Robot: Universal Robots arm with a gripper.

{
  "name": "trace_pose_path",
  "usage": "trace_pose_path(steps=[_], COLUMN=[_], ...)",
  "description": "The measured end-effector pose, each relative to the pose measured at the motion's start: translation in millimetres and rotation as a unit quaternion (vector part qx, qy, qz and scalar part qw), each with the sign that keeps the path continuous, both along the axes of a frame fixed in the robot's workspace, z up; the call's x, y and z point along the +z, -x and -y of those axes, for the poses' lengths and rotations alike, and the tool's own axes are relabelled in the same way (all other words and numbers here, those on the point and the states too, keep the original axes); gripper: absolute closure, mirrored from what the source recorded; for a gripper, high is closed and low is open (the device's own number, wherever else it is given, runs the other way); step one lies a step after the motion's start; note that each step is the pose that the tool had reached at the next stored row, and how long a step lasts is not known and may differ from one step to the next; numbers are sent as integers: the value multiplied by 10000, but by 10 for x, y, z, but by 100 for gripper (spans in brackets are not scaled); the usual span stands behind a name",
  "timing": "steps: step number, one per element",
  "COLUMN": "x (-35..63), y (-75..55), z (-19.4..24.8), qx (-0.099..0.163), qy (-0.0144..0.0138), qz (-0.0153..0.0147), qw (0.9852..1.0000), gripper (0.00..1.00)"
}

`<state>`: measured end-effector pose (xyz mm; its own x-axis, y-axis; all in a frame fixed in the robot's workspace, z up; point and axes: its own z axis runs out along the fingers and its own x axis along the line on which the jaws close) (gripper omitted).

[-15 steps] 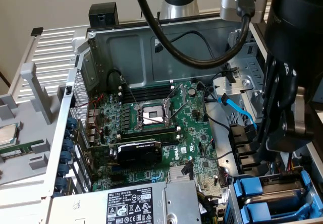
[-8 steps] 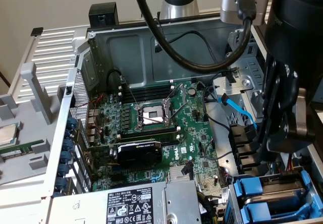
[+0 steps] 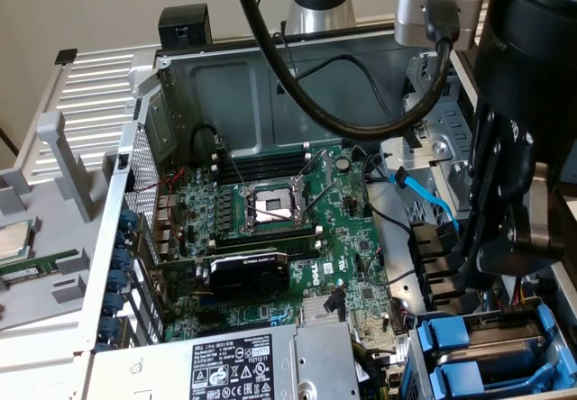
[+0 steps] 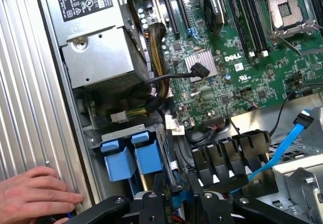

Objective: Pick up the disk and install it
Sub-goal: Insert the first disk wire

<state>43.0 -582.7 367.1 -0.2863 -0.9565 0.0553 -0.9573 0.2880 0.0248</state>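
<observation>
Exterior view: gripper hangs low over the drive bay at the case's corner, fingers hidden behind the arm body, so grip state: cannot tell. Disk sits in its blue carrier in the bay, just below. Blue SATA cable hangs close beside the arm (snag risk). Bay walls leave little side room.

Wrist view: disk carrier tabs sit between the power supply and black cable clips. A person's hand rests on the case edge near the gripper, a pinch hazard.
</observation>
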Motion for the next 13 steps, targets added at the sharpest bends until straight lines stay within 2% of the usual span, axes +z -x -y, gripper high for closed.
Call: trace_pose_path(steps=[8, 13], x=[-1, -1], y=[6, 6], z=[1, 1], qx=[23, 65], qy=[0, 0], qz=[4, 41], qw=[10000, 10000], gripper=[69, 69])
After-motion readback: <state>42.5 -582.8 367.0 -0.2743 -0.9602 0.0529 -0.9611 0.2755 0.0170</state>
